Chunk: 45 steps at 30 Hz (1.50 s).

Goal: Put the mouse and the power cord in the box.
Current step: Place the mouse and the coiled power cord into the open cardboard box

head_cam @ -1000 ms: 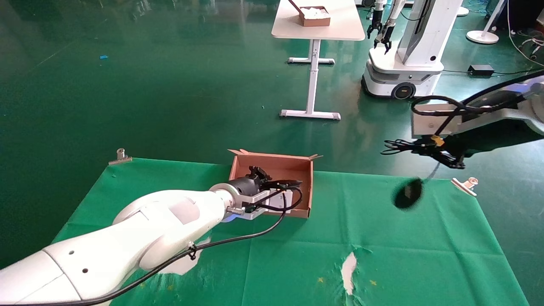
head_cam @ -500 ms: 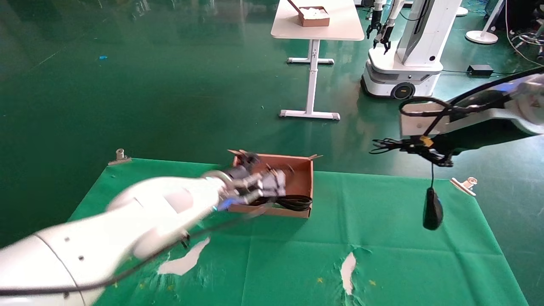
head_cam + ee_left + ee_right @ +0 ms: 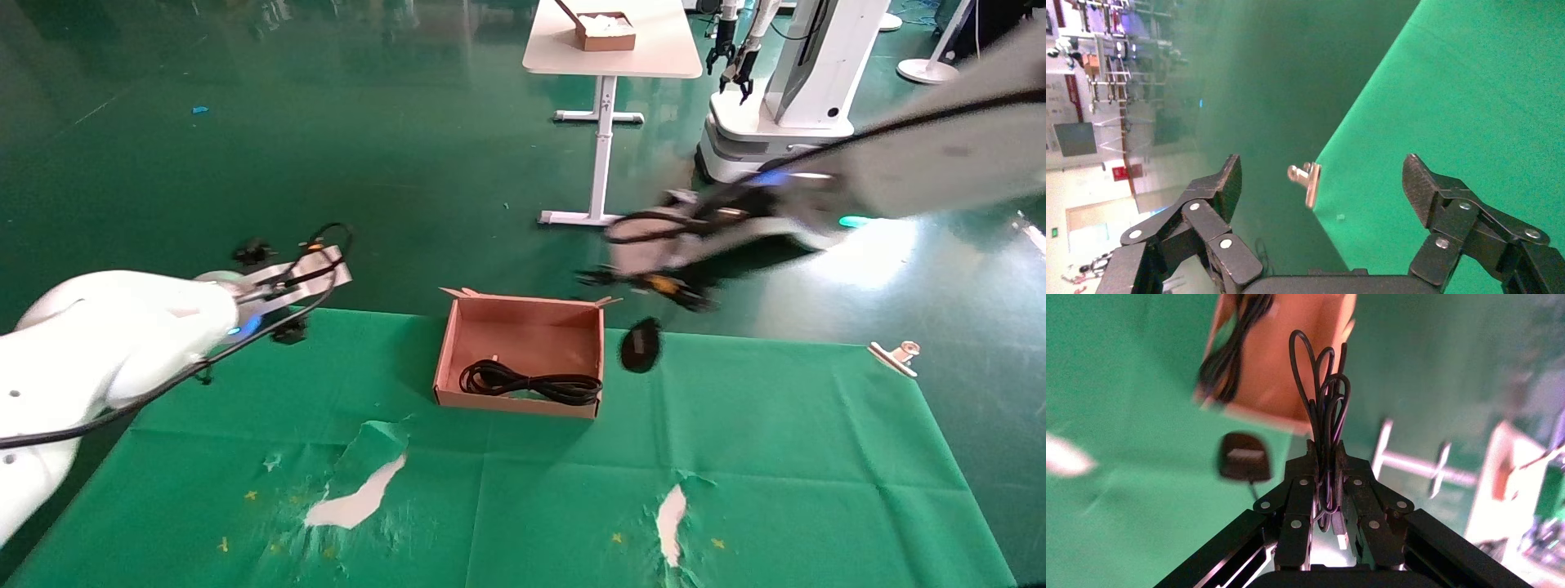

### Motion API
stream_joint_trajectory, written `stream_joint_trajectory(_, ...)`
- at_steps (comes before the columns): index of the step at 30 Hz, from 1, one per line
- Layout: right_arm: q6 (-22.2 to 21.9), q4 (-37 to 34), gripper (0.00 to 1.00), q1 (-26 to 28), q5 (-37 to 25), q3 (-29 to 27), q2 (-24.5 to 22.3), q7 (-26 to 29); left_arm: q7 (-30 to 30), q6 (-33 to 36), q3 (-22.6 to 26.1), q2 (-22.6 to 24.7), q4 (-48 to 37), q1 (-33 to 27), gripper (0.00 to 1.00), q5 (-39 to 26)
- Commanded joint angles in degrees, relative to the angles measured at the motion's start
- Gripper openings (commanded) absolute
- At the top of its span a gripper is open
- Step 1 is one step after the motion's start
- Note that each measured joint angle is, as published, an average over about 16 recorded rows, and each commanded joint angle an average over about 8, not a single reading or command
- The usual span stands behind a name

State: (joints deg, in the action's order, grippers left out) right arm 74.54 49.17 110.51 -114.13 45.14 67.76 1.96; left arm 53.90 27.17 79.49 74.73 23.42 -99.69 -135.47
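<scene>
Mouse (image 3: pixel 641 345) dangles below the right gripper (image 3: pixel 1326 454), whose jaws pinch its bundled wire (image 3: pixel 1324 386) so it can swing over the box (image 3: pixel 518 322) beyond, where the power cord (image 3: pixel 531 382) lies, while the left gripper (image 3: pixel 1324 184) hangs wide open and empty.

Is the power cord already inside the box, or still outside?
Inside. The power cord lies coiled on the floor of the box, free of both grippers.
</scene>
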Motion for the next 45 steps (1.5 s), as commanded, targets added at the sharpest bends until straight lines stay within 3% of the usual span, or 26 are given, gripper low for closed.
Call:
stream_joint_trajectory(1,-2.4,-2.5,0.0,0.2,0.0,0.1,3.0,-2.2,-0.1,0.3,0.1,-0.8,-0.8,-0.2,1.0,-0.2)
stream_joint_trajectory(6,-8.6,-11.0,0.0,0.2,1.3,1.5,9.2,-9.7,0.2,0.5,0.2,-1.0,-0.3,-0.1,1.0,-0.4)
stream_joint_trajectory(11,-13.6,-12.8,0.0,-0.9,5.8,5.5,10.9,-15.4,0.5,0.7,0.2,-1.2,0.0,-0.1,1.0,-0.7)
stream_joint_trajectory(23,-31.3,-9.8,0.0,-4.4,13.9,18.9,11.1,-16.9,1.2,0.9,0.3,-1.4,0.7,-0.1,1.0,-1.2)
stream_joint_trajectory(33,-36.3,-8.8,0.0,-4.0,18.7,27.7,11.1,-15.3,1.7,1.1,0.4,-1.6,1.2,-0.1,1.0,-1.6)
stream_joint_trajectory(45,-40.3,-11.0,0.0,-4.3,21.9,34.5,11.0,-12.6,2.2,1.3,0.4,-1.7,1.6,0.0,1.0,-2.0)
